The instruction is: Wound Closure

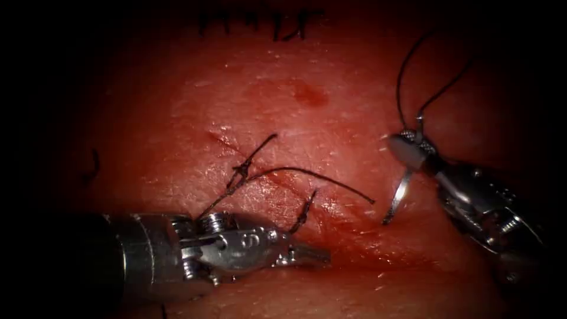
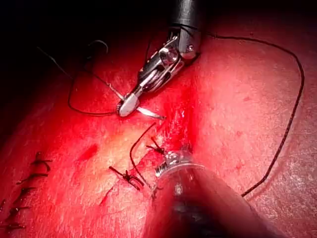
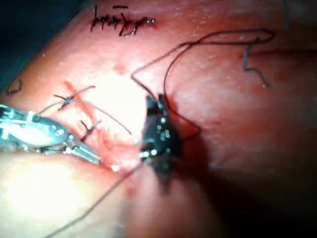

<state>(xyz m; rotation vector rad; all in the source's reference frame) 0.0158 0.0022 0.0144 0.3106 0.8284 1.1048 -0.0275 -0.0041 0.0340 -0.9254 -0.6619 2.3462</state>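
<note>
Endoscope view puts your left tool [image 1: 310,254] nearest, low on the tissue [image 1: 331,118], with its shaft lying almost flat and coming in from the left. Its jaws look pressed together and nothing sits between them; the tip rests on or just over the tissue below the cut [image 1: 277,180], though you cannot tell for certain that it touches.

Just beyond that tip stands a short knotted stitch [image 1: 304,212], and a little farther up and to the left a second knot [image 1: 241,171] sits on the cut, its cut ends [image 1: 266,143] sticking upward. One longer tail [image 1: 319,175] runs from it across to the right side of the cut.

To the right of the cut is your right tool [image 1: 407,147] — its jaws are clamped on the thread [image 1: 398,198], gripping it near its free end. A short tail of thread hangs down toward the tissue, the end free and not in the tissue.

From the gripped end the thread [image 1: 407,71] rises in a loop toward the far, dark edge.

Farthest back — along the top edge — lies a row of finished stitches [image 1: 260,20].
</note>
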